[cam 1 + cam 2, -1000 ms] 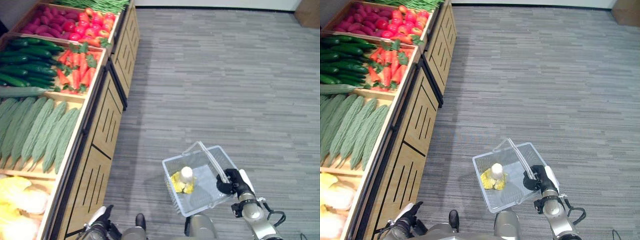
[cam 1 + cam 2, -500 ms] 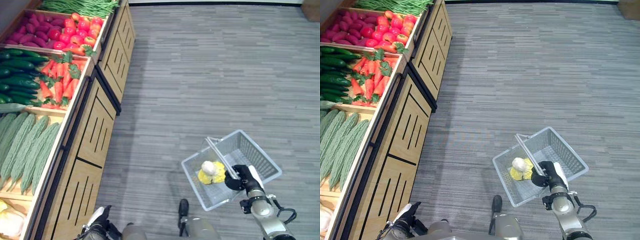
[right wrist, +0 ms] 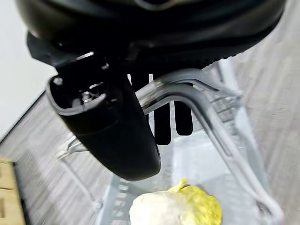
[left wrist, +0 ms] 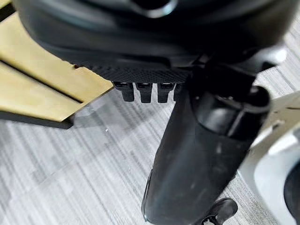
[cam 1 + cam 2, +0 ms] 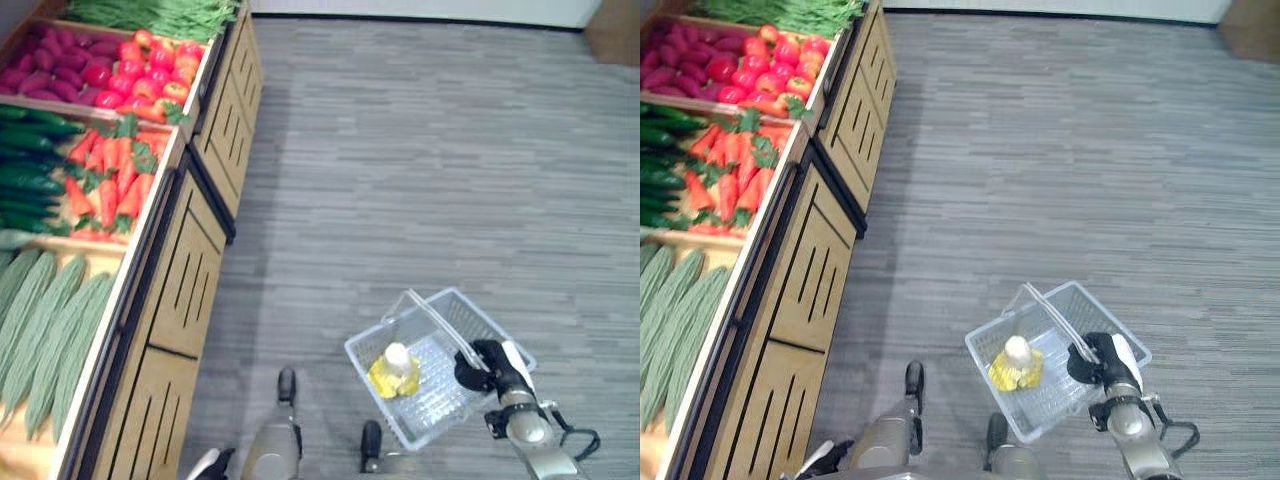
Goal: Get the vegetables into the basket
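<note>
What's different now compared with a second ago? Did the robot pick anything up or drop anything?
Nothing was picked up or dropped. The camera view shifted as the robot walked, so the vegetable stand sits differently in the picture. The basket swung around on its handle while being carried. The right robot hand still grips that handle, and the yellow and white vegetable still lies inside. The left robot hand hangs idle.

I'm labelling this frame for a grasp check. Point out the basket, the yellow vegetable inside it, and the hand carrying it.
basket point(image 5: 505, 345): left eye view, on its far wire rim.
yellow vegetable point(image 5: 385, 378): left eye view, on its yellow leafy side.
right hand point(image 5: 478, 366): left eye view, on the dark fingers curled round the handle.
</note>
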Robot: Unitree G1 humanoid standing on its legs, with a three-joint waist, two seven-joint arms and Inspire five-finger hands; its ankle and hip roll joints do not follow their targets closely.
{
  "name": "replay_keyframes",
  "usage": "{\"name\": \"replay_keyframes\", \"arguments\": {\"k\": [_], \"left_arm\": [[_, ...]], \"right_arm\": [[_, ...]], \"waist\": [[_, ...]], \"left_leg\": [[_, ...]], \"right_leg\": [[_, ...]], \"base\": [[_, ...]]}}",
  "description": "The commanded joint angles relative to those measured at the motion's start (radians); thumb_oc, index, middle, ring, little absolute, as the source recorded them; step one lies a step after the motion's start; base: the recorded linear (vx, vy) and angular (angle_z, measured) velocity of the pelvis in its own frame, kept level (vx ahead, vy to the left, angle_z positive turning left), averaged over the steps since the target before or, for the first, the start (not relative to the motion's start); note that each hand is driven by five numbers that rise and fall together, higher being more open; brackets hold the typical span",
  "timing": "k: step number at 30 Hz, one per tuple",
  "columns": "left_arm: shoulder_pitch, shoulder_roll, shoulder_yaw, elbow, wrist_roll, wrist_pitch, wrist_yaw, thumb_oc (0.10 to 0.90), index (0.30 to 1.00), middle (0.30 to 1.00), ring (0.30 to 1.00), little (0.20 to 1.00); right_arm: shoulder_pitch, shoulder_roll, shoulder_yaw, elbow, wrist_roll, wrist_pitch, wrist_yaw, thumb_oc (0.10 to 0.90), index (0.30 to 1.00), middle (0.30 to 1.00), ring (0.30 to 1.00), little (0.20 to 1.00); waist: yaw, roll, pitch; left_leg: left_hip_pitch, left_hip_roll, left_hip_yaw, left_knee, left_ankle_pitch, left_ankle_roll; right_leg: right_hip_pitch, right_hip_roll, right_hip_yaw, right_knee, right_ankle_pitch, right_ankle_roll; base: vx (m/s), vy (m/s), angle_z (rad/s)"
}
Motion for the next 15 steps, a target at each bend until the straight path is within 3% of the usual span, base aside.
{"name": "replay_keyframes", "arguments": {"k": [1,5,11,14,15], "left_arm": [[-0.017,0.052,0.023,0.002,0.032,0.001,0.011,0.900,1.000,1.000,1.000,1.000],[-0.025,0.063,0.031,-0.018,0.017,0.006,0.023,0.900,1.000,1.000,1.000,1.000],[-0.066,0.102,0.080,-0.024,-0.016,0.026,0.072,0.900,1.000,1.000,1.000,1.000],[-0.094,0.113,0.073,-0.027,-0.002,0.029,0.078,0.900,1.000,1.000,1.000,1.000],[-0.141,0.123,0.042,-0.047,0.017,0.020,0.088,0.900,1.000,1.000,1.000,1.000]], "right_arm": [[-0.113,-0.036,-0.046,-0.125,-0.027,-0.089,-0.014,0.400,0.300,0.300,0.300,0.300],[-0.146,-0.026,-0.027,-0.117,-0.038,-0.077,-0.014,0.400,0.300,0.300,0.300,0.300],[-0.180,-0.005,-0.001,-0.119,-0.039,-0.077,-0.020,0.400,0.300,0.300,0.300,0.300],[-0.170,0.002,0.006,-0.126,-0.037,-0.077,-0.015,0.400,0.300,0.300,0.300,0.300],[-0.151,0.002,0.012,-0.138,-0.039,-0.084,-0.010,0.400,0.300,0.300,0.300,0.300]], "waist": [[0.012,-0.005,-0.032],[0.018,-0.017,-0.041],[0.004,-0.007,-0.014],[-0.010,-0.008,-0.004],[-0.027,-0.006,0.005]], "left_leg": [[0.010,0.024,-0.023,0.032,-0.056,-0.032],[0.031,-0.012,-0.004,0.039,-0.093,-0.002],[0.119,-0.033,0.005,-0.016,-0.115,0.039],[0.156,-0.038,0.011,-0.028,-0.127,0.043],[0.186,-0.045,0.002,-0.017,-0.154,0.043]], "right_leg": [[-0.037,-0.020,0.012,0.125,-0.002,0.074],[-0.061,-0.054,0.030,0.159,0.058,0.105],[-0.196,-0.041,0.016,0.451,0.155,0.116],[-0.230,-0.034,0.006,0.472,0.168,0.109],[-0.280,-0.026,-0.004,0.413,0.142,0.092]], "base": [[0.12,0.194,-0.02],[0.15,0.245,-0.18],[0.10,0.182,-0.07],[0.18,0.096,0.03],[0.27,0.034,-0.03]]}}
